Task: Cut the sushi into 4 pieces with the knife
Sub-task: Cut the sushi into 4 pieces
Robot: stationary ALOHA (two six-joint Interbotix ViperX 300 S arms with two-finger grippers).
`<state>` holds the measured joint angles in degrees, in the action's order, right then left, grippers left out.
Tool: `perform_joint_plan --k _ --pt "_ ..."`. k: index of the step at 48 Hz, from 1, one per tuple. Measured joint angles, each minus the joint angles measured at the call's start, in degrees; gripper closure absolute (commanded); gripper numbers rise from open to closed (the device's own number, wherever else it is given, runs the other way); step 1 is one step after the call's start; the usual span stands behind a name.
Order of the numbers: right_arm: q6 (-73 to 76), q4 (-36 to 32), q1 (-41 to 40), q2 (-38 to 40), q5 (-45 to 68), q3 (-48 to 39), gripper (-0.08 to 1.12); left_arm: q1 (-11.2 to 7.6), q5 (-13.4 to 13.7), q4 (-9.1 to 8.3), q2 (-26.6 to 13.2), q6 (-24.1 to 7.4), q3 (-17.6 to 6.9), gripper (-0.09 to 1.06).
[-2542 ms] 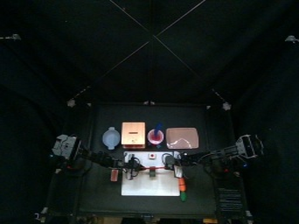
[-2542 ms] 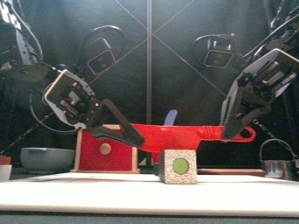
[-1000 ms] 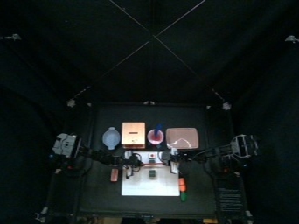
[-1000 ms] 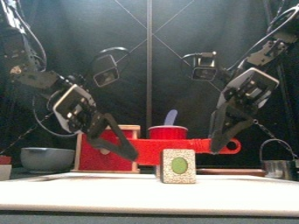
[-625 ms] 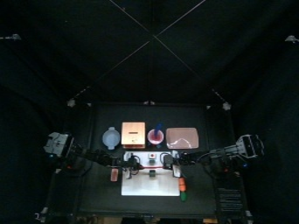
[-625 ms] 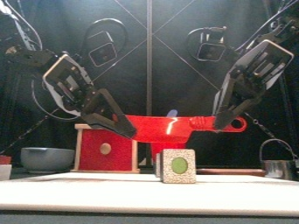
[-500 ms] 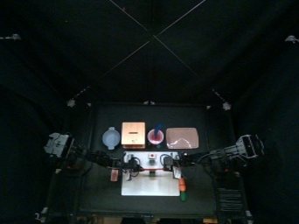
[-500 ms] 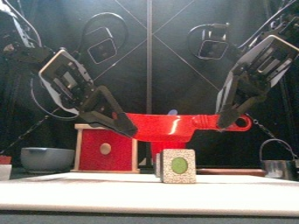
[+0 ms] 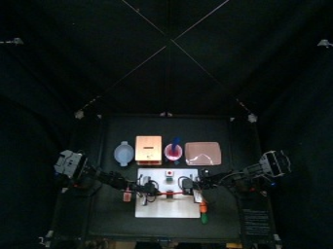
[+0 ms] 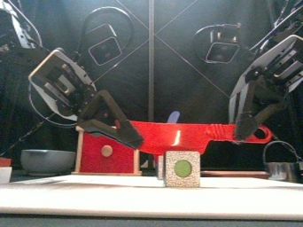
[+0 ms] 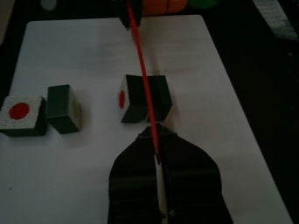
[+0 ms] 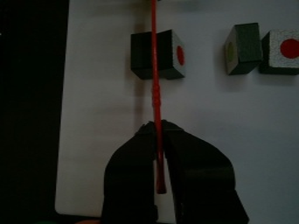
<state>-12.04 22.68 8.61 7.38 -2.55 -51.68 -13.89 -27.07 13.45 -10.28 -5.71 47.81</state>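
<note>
A red toy knife (image 10: 190,135) hangs level over the white cutting board (image 10: 71,191), held at both ends. My left gripper (image 10: 126,135) is shut on its blade end, my right gripper (image 10: 244,133) on its handle end. Right under the blade stand two joined sushi pieces (image 10: 180,168), white-sided with a green centre. In the left wrist view the knife (image 11: 142,79) crosses a dark sushi block (image 11: 149,97), with two more pieces (image 11: 45,111) beside it. The right wrist view shows the knife (image 12: 155,87) over the block (image 12: 166,57), and two pieces (image 12: 263,48) apart from it.
Along the back stand a blue-grey bowl (image 9: 124,153), a wooden box (image 9: 150,149) with a red drawer front (image 10: 106,151), a red cup (image 9: 174,151) and a pink tray (image 9: 203,153). A small metal pot (image 10: 282,168) sits at the right. Orange and green toy foods (image 9: 204,211) lie off the board's right end.
The knife, a little farther back half a second ago, still hangs level over the sushi pieces. Both grippers keep hold of it.
</note>
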Motion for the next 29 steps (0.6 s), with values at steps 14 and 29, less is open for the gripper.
perform_joint_plan --k 14,29 --pt "0.0 0.18 -0.44 -5.19 0.53 0.09 0.97 0.62 -0.09 2.29 -6.06 -0.09 -0.97 0.79" --pt "0.0 1.05 -0.62 -7.29 0.7 0.7 0.97 0.44 -0.62 4.92 -8.09 -0.18 -1.14 0.79"
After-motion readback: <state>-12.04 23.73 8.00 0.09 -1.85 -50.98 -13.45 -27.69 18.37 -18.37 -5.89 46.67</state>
